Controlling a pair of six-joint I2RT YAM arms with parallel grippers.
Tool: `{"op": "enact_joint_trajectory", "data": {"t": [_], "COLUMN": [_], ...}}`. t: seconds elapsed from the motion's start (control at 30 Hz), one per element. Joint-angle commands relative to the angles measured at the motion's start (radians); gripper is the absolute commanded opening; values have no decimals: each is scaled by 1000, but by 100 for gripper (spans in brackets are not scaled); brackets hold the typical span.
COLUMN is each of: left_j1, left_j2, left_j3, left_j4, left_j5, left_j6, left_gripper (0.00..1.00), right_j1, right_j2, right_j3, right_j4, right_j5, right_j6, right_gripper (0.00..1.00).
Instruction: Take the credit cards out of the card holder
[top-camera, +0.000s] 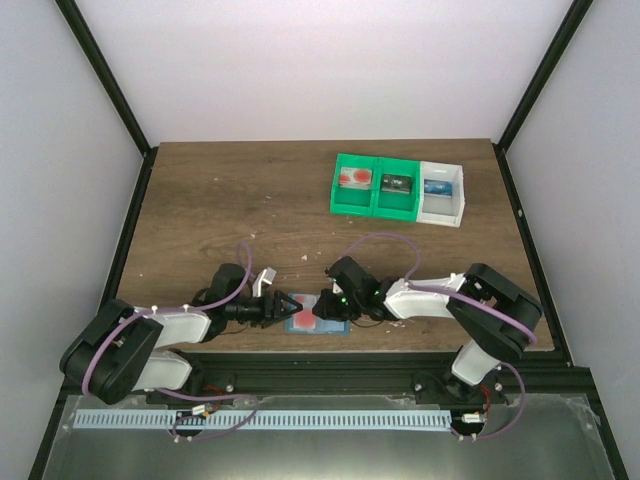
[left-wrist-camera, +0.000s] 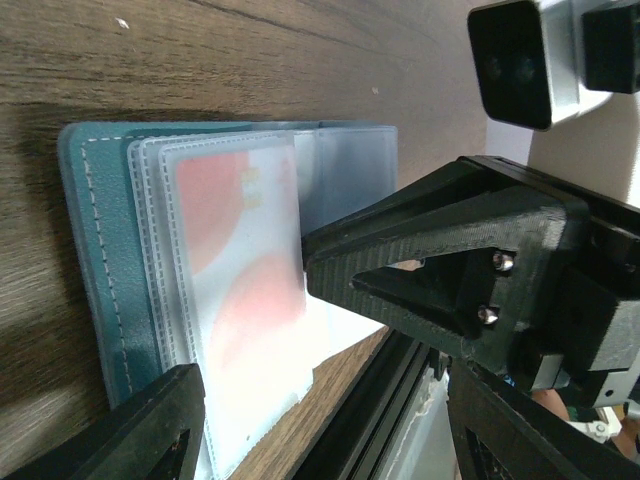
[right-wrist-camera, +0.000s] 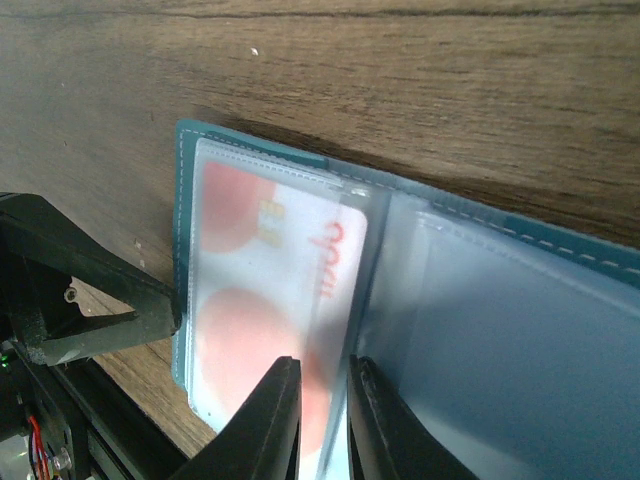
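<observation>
**At the table's near edge: wallet open, no card pinched yet**

Between the 2 arms, at the near edge of the table (top-camera: 220, 210), the blue wallet (top-camera: 312, 327) lies open and flat, its pocket panels facing up. On its left panel a red card (right-wrist-camera: 270, 300) sits under a frosted plastic sleeve (left-wrist-camera: 170, 250), with a small gold chip showing through near the far end. The right panel's clear pockets look pale and show no card that I can make out.

The right gripper (right-wrist-camera: 322, 368) comes in low from the right, its 2 fingers drawn close and still closing at the card's inner edge by the wallet's fold. Whether they will grip bare card or card and sleeve together I cannot tell. The left gripper (top-camera: 284, 308) faces it from the left with its jaws well apart, 1 finger at the wallet's outer edge and nothing between them.

Well apart, toward the far right of the table, stands a green bin (top-camera: 336, 186) of 2 compartments with a white bin (top-camera: 465, 196) touching its right side. Each compartment holds 1 small flat item.
</observation>
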Motion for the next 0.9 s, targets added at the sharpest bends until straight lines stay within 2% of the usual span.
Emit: {"op": "enact_joint_trajectory", "data": {"t": [0.0,0.2,0.63,0.87], "left_j1": [-1,-1,-1,-2], "left_j2": [7,17,69,54], "left_j3": [-9,-5,4,-9], "left_j4": [51,45,82,150], "left_j5": [19,8,23,63], "left_j6": [-1,3,-14,-88], "left_gripper": [69,70,70,70], "right_j1": [10,11,11,11], "right_j2": [30,20,28,18], "right_j3": [-19,-54,-96,-111], "right_j4": [8,21,94,110], "right_j5": [0,14,2,2], "right_j6": [4,7,29,34], "right_gripper": [9,1,0,0]}}
